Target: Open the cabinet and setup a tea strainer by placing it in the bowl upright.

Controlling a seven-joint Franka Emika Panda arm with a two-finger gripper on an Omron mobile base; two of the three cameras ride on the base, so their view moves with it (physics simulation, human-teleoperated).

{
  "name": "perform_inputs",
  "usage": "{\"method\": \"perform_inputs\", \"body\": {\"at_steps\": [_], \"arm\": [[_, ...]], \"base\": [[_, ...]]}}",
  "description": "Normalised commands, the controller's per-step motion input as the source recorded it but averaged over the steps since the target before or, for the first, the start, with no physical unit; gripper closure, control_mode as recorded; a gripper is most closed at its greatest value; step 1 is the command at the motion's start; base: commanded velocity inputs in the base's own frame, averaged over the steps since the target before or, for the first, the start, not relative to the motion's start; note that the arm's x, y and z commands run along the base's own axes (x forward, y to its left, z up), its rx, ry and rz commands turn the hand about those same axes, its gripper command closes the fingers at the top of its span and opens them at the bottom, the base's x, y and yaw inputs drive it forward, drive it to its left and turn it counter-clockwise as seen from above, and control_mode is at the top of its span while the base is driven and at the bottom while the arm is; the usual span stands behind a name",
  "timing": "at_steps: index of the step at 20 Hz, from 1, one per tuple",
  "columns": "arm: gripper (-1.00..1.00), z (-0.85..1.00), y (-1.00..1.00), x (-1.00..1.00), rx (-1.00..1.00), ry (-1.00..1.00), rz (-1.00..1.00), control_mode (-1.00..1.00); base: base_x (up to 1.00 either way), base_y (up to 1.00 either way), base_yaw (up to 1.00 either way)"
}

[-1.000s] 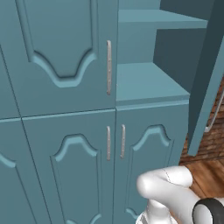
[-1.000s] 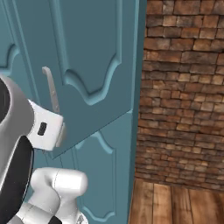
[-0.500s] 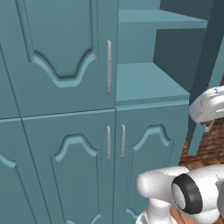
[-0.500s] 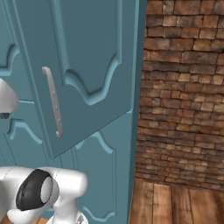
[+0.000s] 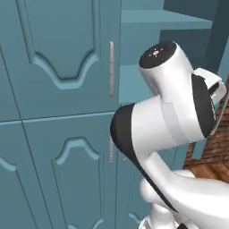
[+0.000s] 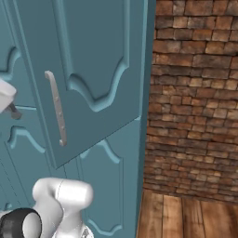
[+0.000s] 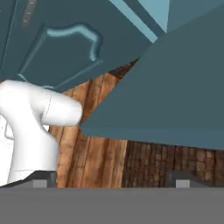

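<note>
Cabinet (image 5: 62, 58): right door (image 6: 93, 69) swung open, left door shut, teal shelves (image 5: 165, 20) exposed. Gripper (image 7: 111, 181): jaws spread wide, holding nothing, near open door's lower edge.

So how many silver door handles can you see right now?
3. An upper handle on the closed tall door, a lower handle on the door beneath it, and the open door's handle. The arm may hide more.

The cabinet's (image 5: 67, 53) right door (image 6: 93, 74) stands swung open, brick wall (image 6: 195, 93) to its right.
</note>
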Motion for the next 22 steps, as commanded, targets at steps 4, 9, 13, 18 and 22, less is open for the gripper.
{"method": "perform_inputs", "body": {"at_steps": [4, 9, 13, 18, 22], "arm": [[-1.0, -0.16, 0.02, 0.31, -0.59, 0.15, 0.17, -1.0], [-1.0, 0.29, 0.05, 0.42, -0.39, 0.24, 0.08, -1.0], [-1.0, 0.35, 0.01, 0.75, -0.14, 0.32, 0.0, -1.0], [-1.0, 0.03, -0.45, 0.55, 0.0, 0.36, -0.14, -1.0], [-1.0, 0.0, -0.88, 0.12, 0.0, 0.26, -0.29, -1.0]], "base": [[0.0, 0.0, 0.0], [0.0, 0.0, 0.0], [0.0, 0.0, 0.0], [0.0, 0.0, 0.0], [0.0, 0.0, 0.0]]}}
